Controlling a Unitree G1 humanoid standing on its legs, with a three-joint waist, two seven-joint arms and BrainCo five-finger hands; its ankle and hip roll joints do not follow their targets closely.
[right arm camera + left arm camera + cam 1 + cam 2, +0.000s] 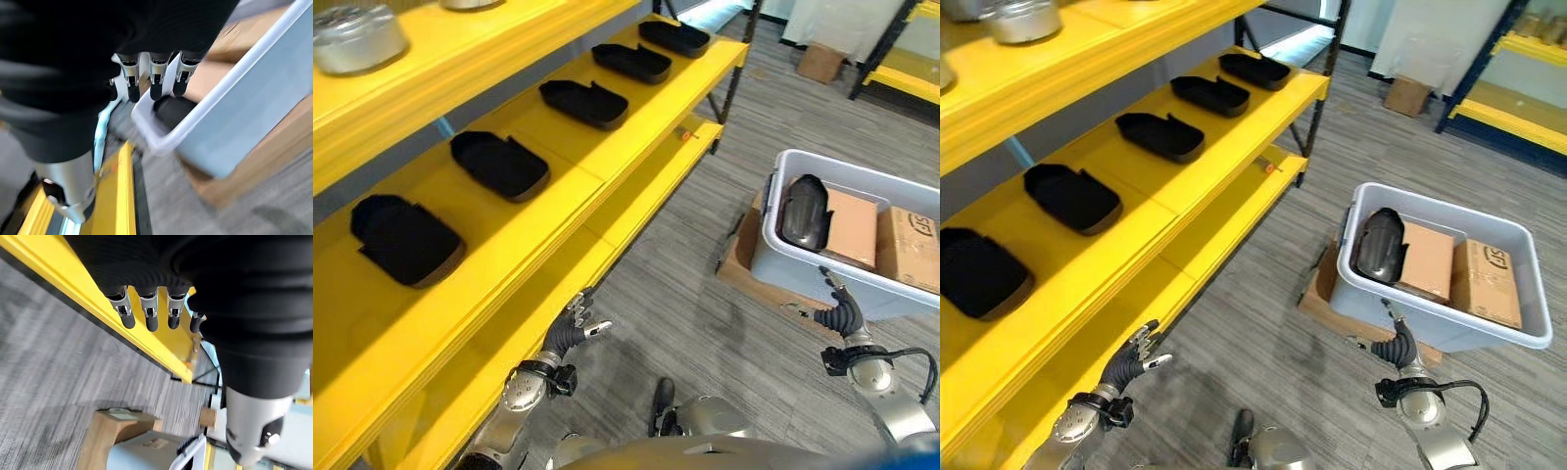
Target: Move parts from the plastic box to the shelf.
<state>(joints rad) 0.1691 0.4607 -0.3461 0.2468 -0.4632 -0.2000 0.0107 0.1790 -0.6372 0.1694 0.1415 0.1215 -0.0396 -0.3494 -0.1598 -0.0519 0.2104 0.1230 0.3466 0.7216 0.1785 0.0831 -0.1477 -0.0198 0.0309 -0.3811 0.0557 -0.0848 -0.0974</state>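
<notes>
A black moulded part (803, 211) lies lengthwise in the grey plastic box (862, 176) on a cardboard box, leaning beside two cardboard cartons (907, 247). Five matching black parts (499, 164) lie spaced in a row along the yellow shelf (636, 108). The right hand (842, 315) hangs just outside the box's near wall, fingers relaxed and apart, holding nothing. The left hand (576, 331) hovers beside the lower shelf edge, fingers loosely spread and empty. A silver metal can (354, 37) sits on the upper shelf.
</notes>
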